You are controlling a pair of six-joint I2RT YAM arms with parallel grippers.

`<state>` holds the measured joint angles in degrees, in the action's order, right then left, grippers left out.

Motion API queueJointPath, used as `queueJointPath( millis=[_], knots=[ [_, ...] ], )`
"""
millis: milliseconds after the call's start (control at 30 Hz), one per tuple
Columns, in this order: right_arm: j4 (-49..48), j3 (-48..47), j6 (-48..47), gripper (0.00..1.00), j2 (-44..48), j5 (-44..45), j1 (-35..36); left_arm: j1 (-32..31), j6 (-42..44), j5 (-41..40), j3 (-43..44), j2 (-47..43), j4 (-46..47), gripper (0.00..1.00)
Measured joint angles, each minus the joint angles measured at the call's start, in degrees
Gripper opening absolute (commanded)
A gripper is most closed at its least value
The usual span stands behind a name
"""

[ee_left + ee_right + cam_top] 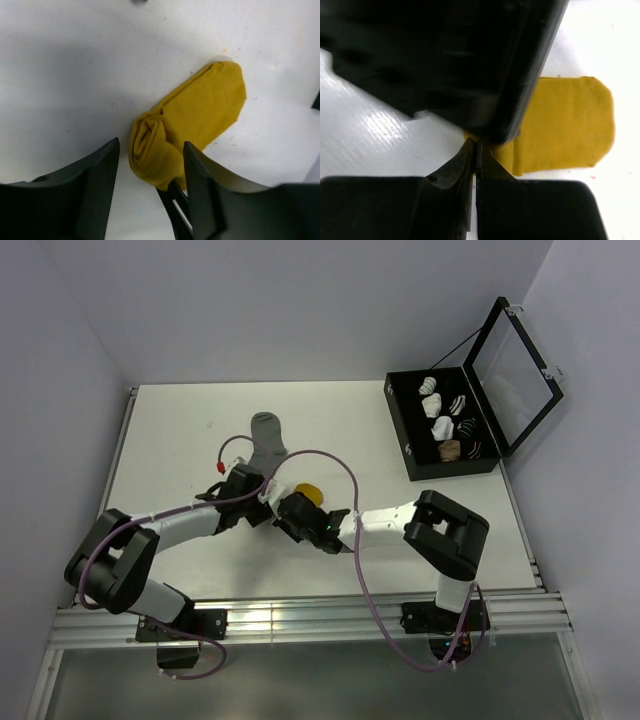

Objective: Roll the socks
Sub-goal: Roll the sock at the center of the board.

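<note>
The mustard-yellow sock (200,110) lies on the white table, its near end rolled into a thick coil (150,150). My left gripper (150,167) stands open, one finger on each side of that coil and neither pressing it. My right gripper (476,150) is shut, its thin tips pinching the coil's lower edge right under the left gripper's dark finger (520,100). The sock's flat toe end (570,120) stretches away to the right. From above, both grippers (268,504) (290,510) meet over the yellow sock (310,490). The plain grey sock (266,435) lies flat just beyond them.
A black case (400,430) with its lid (515,365) propped open stands at the back right, holding several white, striped and tan sock bundles. A purple cable (345,475) loops over the arms. The table's near rail (320,615) runs along the front.
</note>
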<state>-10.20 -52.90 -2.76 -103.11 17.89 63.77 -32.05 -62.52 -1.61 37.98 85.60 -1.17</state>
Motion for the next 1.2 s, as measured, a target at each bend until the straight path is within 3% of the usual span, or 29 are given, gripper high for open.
queueJointPath(
  millis=[67, 167, 400, 667, 833, 1200],
  knots=[
    [0.6, 0.0, 1.9, 0.0, 0.9, -5.7, -2.6, 0.0, -1.2, -0.6, -1.0, -2.2, -0.3, 0.67],
    [1.7, 0.0, 5.0, 0.0, 2.0, -15.7, -7.6, 0.0, -2.2, -1.7, -2.3, -5.4, -0.4, 0.69],
    [3.8, -1.6, 12.3, 0.0, 1.0, -36.6, -18.2, 0.0, -3.1, -2.7, -5.4, -9.9, 2.8, 0.67],
    [2.1, -5.0, 21.4, 0.0, -6.7, -57.8, -27.2, -0.9, -3.3, -2.6, -7.3, -8.8, 5.8, 0.64],
    [0.3, -6.5, 25.4, 0.0, -10.7, -66.0, -30.1, -1.9, -3.3, -2.6, -7.3, -6.4, 7.4, 0.63],
    [0.0, -9.6, 29.2, 0.0, -15.8, -74.0, -32.5, -2.6, -4.2, -3.2, -6.2, -1.9, 10.3, 0.62]
  ],
)
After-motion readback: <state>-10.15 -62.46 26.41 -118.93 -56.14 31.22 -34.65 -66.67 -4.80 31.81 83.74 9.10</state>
